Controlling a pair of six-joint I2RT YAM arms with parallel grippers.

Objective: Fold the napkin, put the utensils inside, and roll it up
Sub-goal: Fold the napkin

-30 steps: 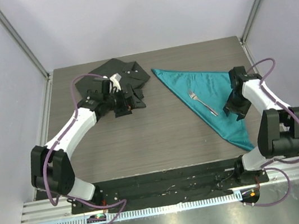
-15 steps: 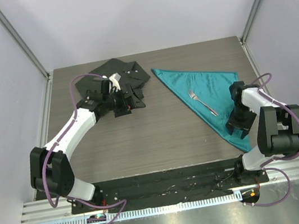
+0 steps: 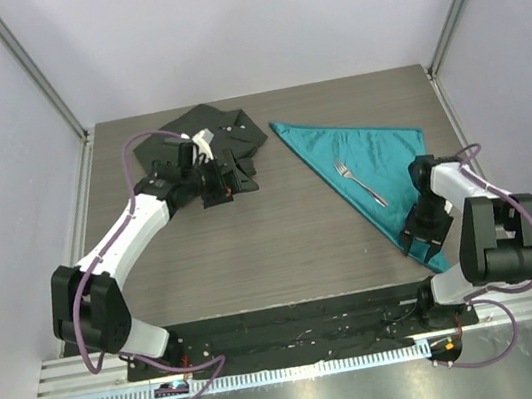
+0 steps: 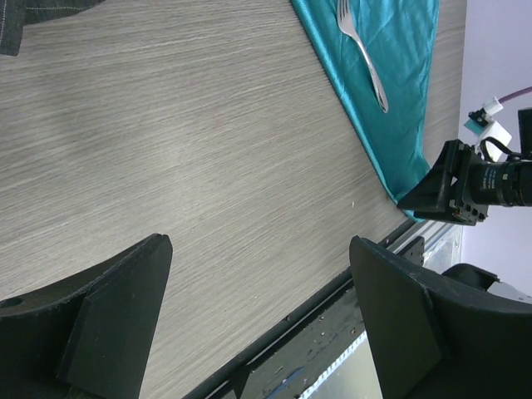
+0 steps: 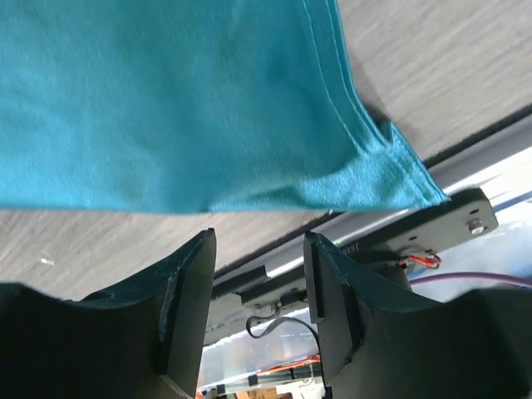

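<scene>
- The napkin (image 3: 387, 153) lies flat on the right half of the tabletop (image 3: 254, 252). It is already folded into a triangle, with its long edge running from the far centre to the near right corner.
- The fork (image 3: 361, 183) rests on the napkin just inside that long edge and roughly parallel to it. Judged: it is placed there so that a roll started from one end will wrap it.
- The right tool (image 3: 418, 244) is poised over the napkin's near tip. In the wrist view its fingers (image 5: 189, 287) stand apart with nothing between them. The pointed cloth corner lies just beyond, close to the tabletop's near edge. Judged: it is lining up to take that tip and begin the roll.
- The left tool (image 3: 230, 180) sits at the near edge of the black shirt (image 3: 207, 146), well apart from the napkin. Its jaws are spread wide and empty, and it appears parked clear of the work.
- Against the view one second ago, the right tool has travelled from the middle of the napkin's right edge down to the near tip. The left arm, napkin and fork show no change of position.
</scene>
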